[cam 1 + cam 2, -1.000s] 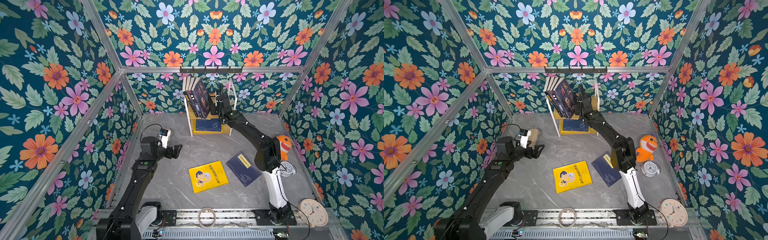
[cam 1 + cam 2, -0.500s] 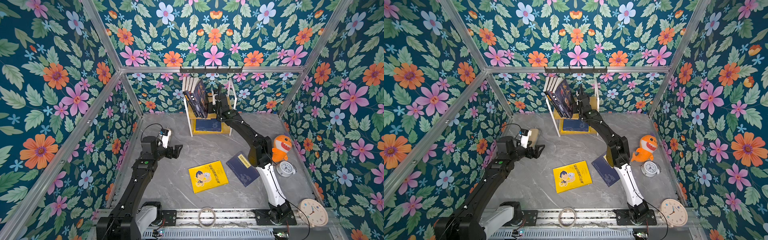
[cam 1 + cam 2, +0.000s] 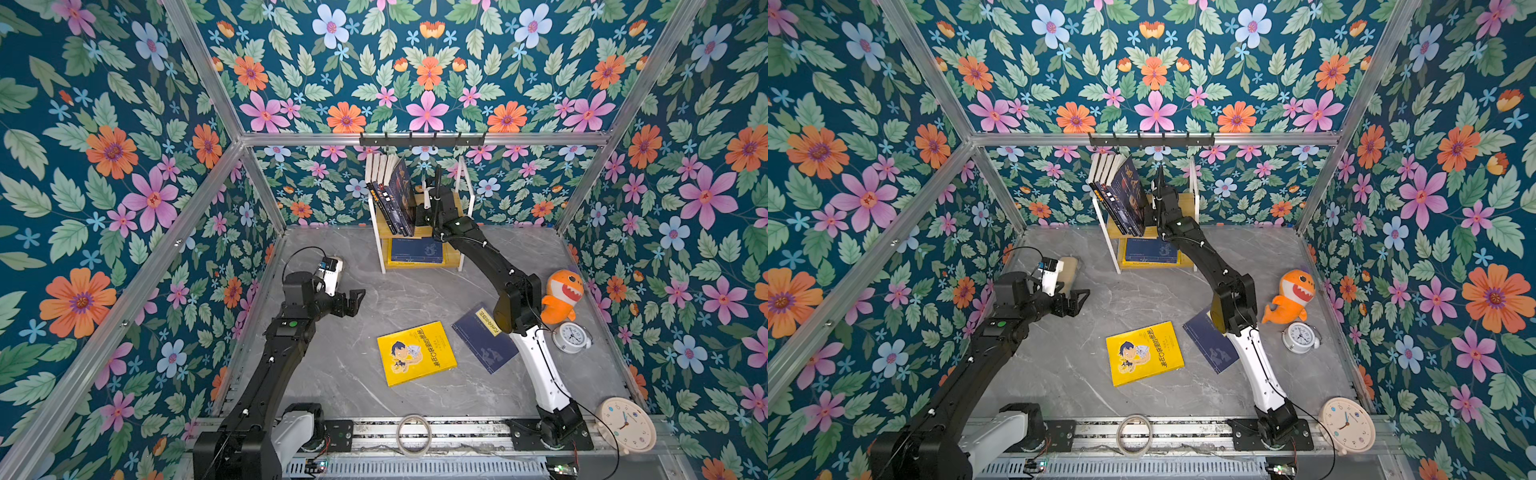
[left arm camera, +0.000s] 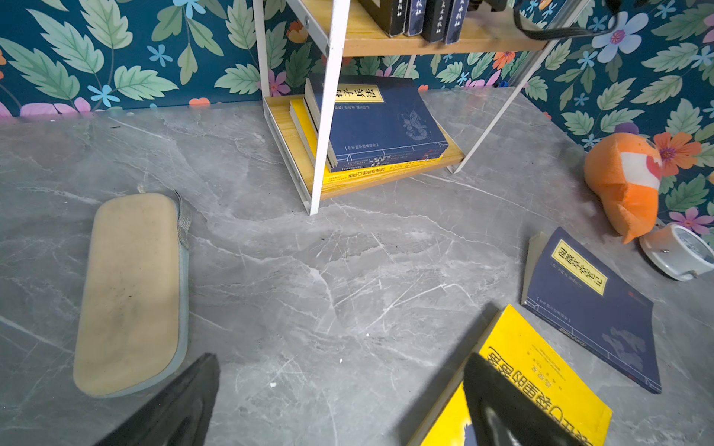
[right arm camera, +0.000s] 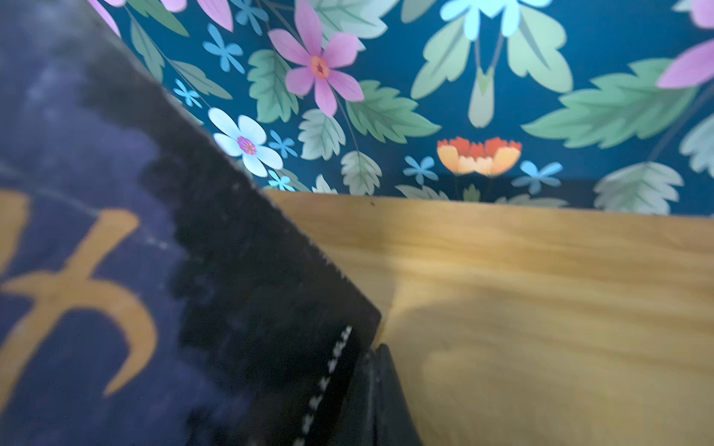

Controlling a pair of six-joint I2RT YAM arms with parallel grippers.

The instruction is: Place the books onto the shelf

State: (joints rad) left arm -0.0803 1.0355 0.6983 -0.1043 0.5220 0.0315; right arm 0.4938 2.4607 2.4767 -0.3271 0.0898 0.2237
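Note:
Several dark books stand leaning on the upper board of the shelf. My right gripper is shut. It presses sideways against the outermost dark book's cover, just above the wooden board. A navy book on a yellow stack lies on the lower board. A yellow book and a navy book lie flat on the table. My left gripper hovers open and empty, left of the yellow book.
A beige pouch lies by the left wall. An orange shark plush, a small alarm clock and a round wall clock sit at the right. A tape roll lies at the front rail. A black hook rail hangs above the shelf.
My right gripper has moved left along the upper board, and the leaning dark book now stands more upright against the others. The left arm has not moved.

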